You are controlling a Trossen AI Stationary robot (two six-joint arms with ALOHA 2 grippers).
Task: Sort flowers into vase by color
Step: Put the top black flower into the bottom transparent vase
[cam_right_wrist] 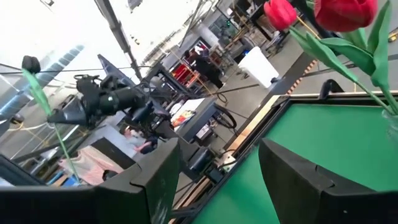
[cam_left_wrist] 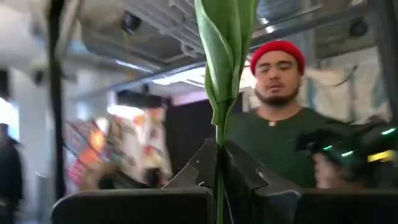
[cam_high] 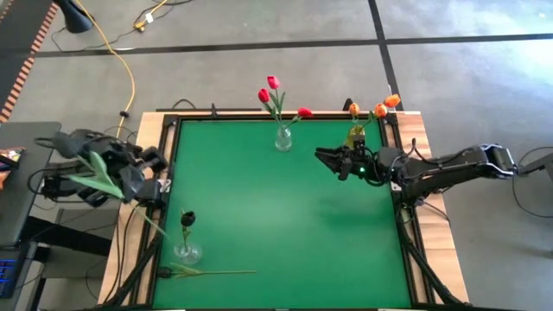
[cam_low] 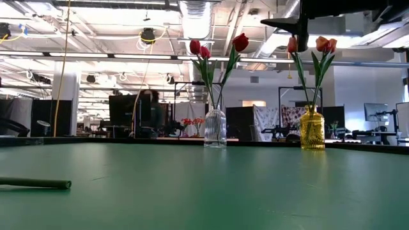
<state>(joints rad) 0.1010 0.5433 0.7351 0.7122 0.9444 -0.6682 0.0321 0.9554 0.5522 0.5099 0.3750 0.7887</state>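
Green-stemmed artificial tulips are spread over several spots on the green felt worktop (cam_high: 285, 216). Three red-headed tulips (cam_high: 274, 95) stand in a clear ribbed glass vase (cam_high: 283, 138) near the middle of the far edge. Three orange-headed tulips (cam_high: 380, 108) stand in a yellow glass vase (cam_high: 356, 136) near the far right corner. One dark, blackish-headed tulip (cam_high: 187, 219) stands in a small clear glass vase (cam_high: 187, 251) close to the near left corner. Just beside that vase, one more tulip lies flat (cam_high: 207, 272) along the near edge, its stem pointing toward the middle of the worktop; the low view shows only its green stem end.

Another tulip (cam_high: 99, 173) is held off the worktop, beyond the left edge, by the left gripper (cam_high: 130, 181). In the left wrist view its dark fingers (cam_left_wrist: 249, 174) are closed on the thin stem, with a long folded leaf rising above them; the bud's colour cannot be told from these views.

The right gripper (cam_high: 327, 160) hovers over the worktop's far right part, just beside the yellow vase, between it and the clear ribbed one. Its jaws are spread apart with nothing between them, and the right wrist view looks past them toward the red tulips.

A person in a red knit cap and green shirt (cam_left_wrist: 273, 130) stands in the room beyond the worktop.
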